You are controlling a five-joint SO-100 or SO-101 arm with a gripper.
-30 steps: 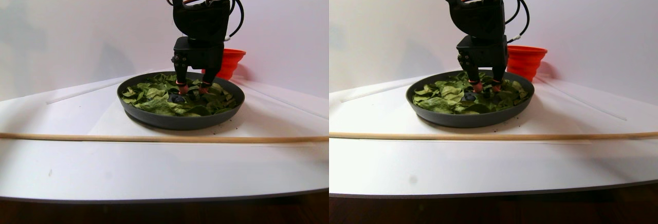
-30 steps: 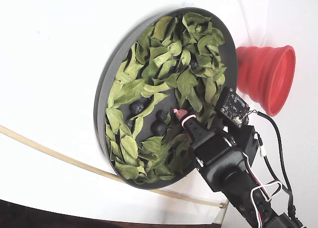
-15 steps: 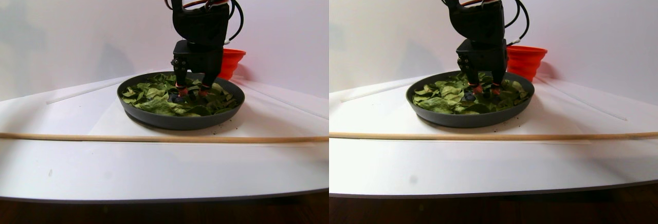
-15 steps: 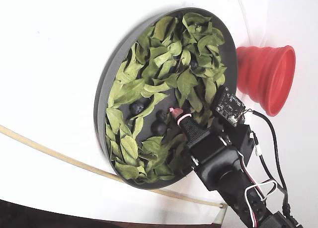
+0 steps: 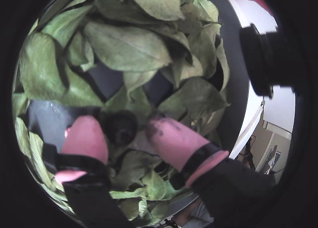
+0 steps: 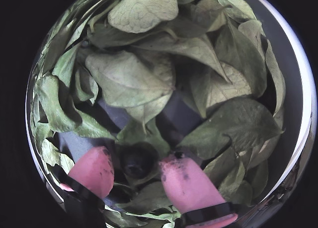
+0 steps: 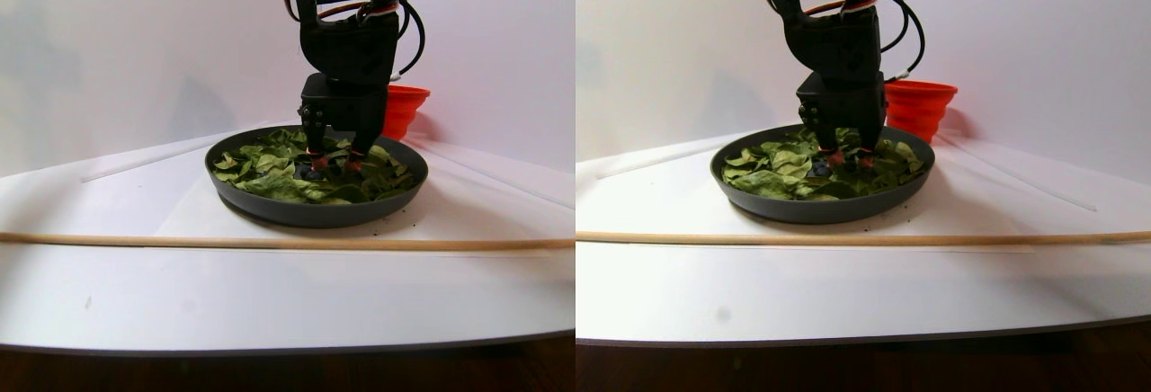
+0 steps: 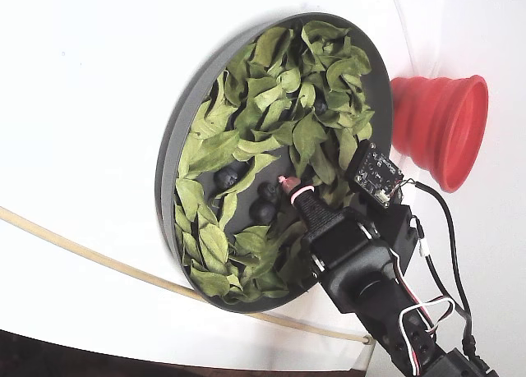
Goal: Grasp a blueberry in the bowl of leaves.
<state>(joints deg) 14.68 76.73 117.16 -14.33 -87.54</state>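
A dark blueberry (image 5: 120, 127) lies on the green leaves (image 5: 129, 46) in the dark grey bowl (image 5: 237, 84). My gripper (image 5: 121, 121) is mostly shut, low in the bowl, with one pink fingertip on each side of this berry and small gaps to it. Another wrist view shows the same: the berry (image 6: 138, 160) sits between the pink pads, gripper (image 6: 136, 157). In the fixed view the gripper (image 8: 283, 188) reaches into the bowl (image 8: 164, 188), and three blueberries (image 8: 269, 191) lie close to its tip among the leaves (image 8: 271, 89).
A red ribbed cup (image 8: 440, 126) stands just outside the bowl's rim; it is behind the bowl in the stereo pair view (image 7: 405, 109). A thin wooden stick (image 7: 270, 242) lies across the white table in front of the bowl (image 7: 315, 208).
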